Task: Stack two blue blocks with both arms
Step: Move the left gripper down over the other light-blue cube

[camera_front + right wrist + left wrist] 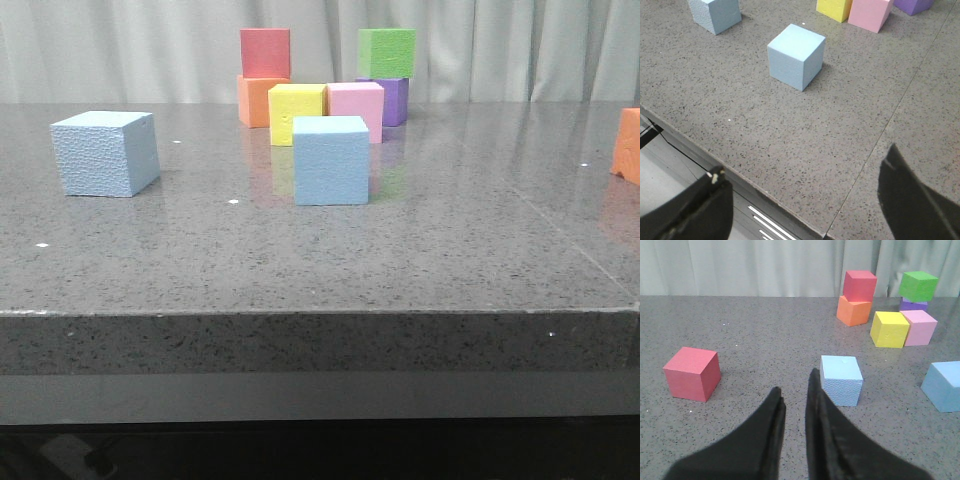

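Note:
Two pale blue blocks stand apart on the grey table. The rough-textured blue block point(105, 152) is at the left, and the smooth blue block point(331, 160) is in the middle. Neither gripper shows in the front view. My left gripper point(795, 381) is high over the table with its jaws almost together and nothing between them. The rough block point(841, 380) lies just ahead of it and beside one fingertip; the smooth block point(944, 386) is farther off. My right gripper point(804, 160) is wide open and empty over the table's front edge, with the smooth block point(796, 56) ahead and the rough block point(715, 13) beyond.
At the back are a red cube point(265, 52) on an orange one, a green cube point(386, 52) on a purple one, a yellow cube point(296, 113) and a pink cube point(356, 108). An orange cube point(628, 145) is at the right edge. A red cube point(692, 373) is near my left gripper.

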`<control>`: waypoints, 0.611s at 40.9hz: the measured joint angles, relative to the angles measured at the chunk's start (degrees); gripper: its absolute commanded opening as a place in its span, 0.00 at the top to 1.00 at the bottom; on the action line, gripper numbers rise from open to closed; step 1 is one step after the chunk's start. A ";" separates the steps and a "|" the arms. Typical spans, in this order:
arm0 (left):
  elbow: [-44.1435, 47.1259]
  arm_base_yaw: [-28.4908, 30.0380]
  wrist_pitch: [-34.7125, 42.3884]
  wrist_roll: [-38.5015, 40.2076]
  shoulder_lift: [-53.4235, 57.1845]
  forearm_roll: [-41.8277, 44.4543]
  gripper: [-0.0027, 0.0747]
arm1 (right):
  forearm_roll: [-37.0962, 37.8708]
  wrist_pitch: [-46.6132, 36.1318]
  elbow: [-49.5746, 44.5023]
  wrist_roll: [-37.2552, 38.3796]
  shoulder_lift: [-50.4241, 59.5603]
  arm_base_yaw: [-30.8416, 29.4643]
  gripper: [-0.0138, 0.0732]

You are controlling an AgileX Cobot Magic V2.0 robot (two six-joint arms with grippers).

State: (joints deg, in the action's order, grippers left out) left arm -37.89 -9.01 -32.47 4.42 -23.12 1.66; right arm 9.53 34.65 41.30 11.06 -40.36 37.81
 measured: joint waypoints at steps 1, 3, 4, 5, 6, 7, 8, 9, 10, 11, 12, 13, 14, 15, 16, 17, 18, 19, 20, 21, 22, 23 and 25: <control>0.00 0.00 0.00 0.00 0.00 0.00 0.82 | 0.00 0.00 0.00 0.00 0.00 0.00 0.15; 0.00 0.00 0.00 0.00 0.00 0.00 0.82 | 0.00 0.00 0.00 0.00 0.00 0.00 0.15; 0.00 0.00 0.00 0.00 0.00 0.00 0.82 | 0.00 0.00 0.00 0.00 0.00 0.00 0.15; 0.00 0.00 0.00 0.00 0.00 0.00 0.82 | 0.00 0.00 0.00 0.00 0.00 0.00 0.15; 0.00 0.00 0.00 0.00 0.00 0.00 0.82 | 0.00 0.00 0.00 0.00 0.00 0.00 0.15; 0.00 0.00 0.00 0.00 0.00 0.00 0.81 | 0.00 0.00 0.00 0.00 0.00 0.00 0.15; 0.00 0.00 0.00 0.00 0.00 0.00 0.81 | 0.00 0.00 0.00 0.00 0.00 0.00 0.15; 0.00 0.00 0.00 0.00 0.00 0.00 0.80 | -0.10 0.00 0.00 0.00 0.00 0.00 0.15; 0.00 0.00 0.00 0.00 0.00 0.00 0.78 | -0.10 0.00 0.00 0.00 0.00 0.00 0.15; 0.00 0.00 0.00 0.00 0.00 0.00 0.76 | -0.10 0.00 0.00 0.00 0.00 0.00 0.15; 0.00 0.00 0.00 0.00 0.00 0.00 0.73 | -0.10 0.00 0.00 0.00 0.00 0.00 0.15; 0.00 0.00 0.00 0.00 0.00 0.00 0.68 | -0.10 0.00 0.00 0.00 0.00 0.00 0.15; 0.00 0.00 0.03 0.00 0.00 0.00 0.64 | -0.10 0.00 0.00 0.00 0.00 0.00 0.15; 0.00 0.00 0.12 0.00 0.00 0.00 0.57 | -0.10 0.00 0.00 0.00 0.00 0.00 0.15; 0.00 0.00 0.12 0.00 0.00 0.00 0.51 | -0.10 0.00 0.00 0.00 0.00 0.00 0.15; 0.00 0.00 0.27 0.00 0.00 0.00 0.44 | -0.10 0.00 0.00 0.00 0.00 0.00 0.15; 0.00 0.00 0.51 0.00 0.00 0.00 0.36 | -0.10 0.00 0.00 0.00 0.00 0.00 0.15; 0.00 0.00 0.64 0.00 0.00 0.00 0.31 | -0.10 0.00 0.00 0.00 0.00 0.00 0.15; 0.00 0.00 0.76 0.00 0.00 0.00 0.25 | -0.10 0.00 0.00 0.00 0.00 0.00 0.15; 0.00 0.00 0.94 0.00 0.00 0.00 0.21 | -0.10 0.00 0.00 0.00 0.00 0.00 0.15; 0.00 0.00 0.92 0.00 0.00 0.00 0.18 | -0.10 0.00 0.00 0.00 0.00 0.00 0.15; 0.00 0.00 0.96 0.00 0.00 0.00 0.16 | -0.10 0.00 0.00 0.00 0.00 0.00 0.15; 0.00 0.00 1.05 0.00 -0.11 0.17 0.15 | -0.10 0.00 0.00 0.00 0.00 0.00 0.15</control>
State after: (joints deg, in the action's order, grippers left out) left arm -37.89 -9.01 -31.42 4.42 -23.23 1.83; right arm 9.43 34.65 41.30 11.06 -40.36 37.81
